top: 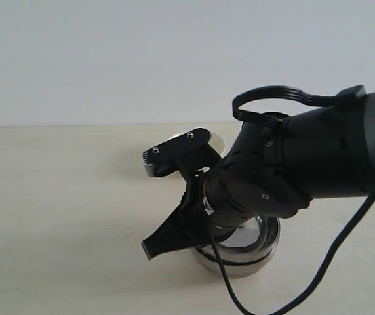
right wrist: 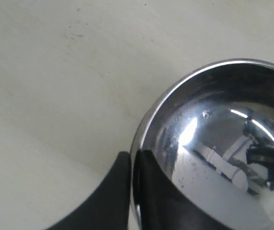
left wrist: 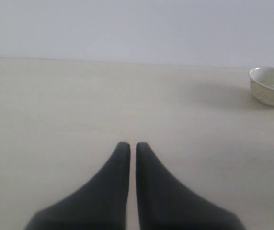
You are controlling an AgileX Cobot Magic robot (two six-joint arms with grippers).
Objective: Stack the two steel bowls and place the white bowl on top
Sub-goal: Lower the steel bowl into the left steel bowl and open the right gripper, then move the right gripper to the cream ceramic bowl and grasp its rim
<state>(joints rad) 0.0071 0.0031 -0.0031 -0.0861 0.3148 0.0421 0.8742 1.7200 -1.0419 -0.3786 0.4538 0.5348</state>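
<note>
My right gripper [right wrist: 132, 154] is shut on the rim of a shiny steel bowl [right wrist: 223, 120], one finger inside and one outside. In the exterior view that gripper [top: 149, 249] points down to the left below the big black arm. The steel [top: 256, 252] under the arm shows two rim lines, one above the other; I cannot tell whether they are two nested bowls. The white bowl [left wrist: 271, 86] stands upright on the table, far from my left gripper [left wrist: 129, 146], which is shut on nothing. A pale sliver [top: 218, 141] behind the arm may be that bowl.
The pale wooden table [top: 63, 210] runs back to a plain white wall [top: 109, 59]. The right arm and its black cable [top: 335, 252] fill the right half of the exterior view and hide most of what lies behind them.
</note>
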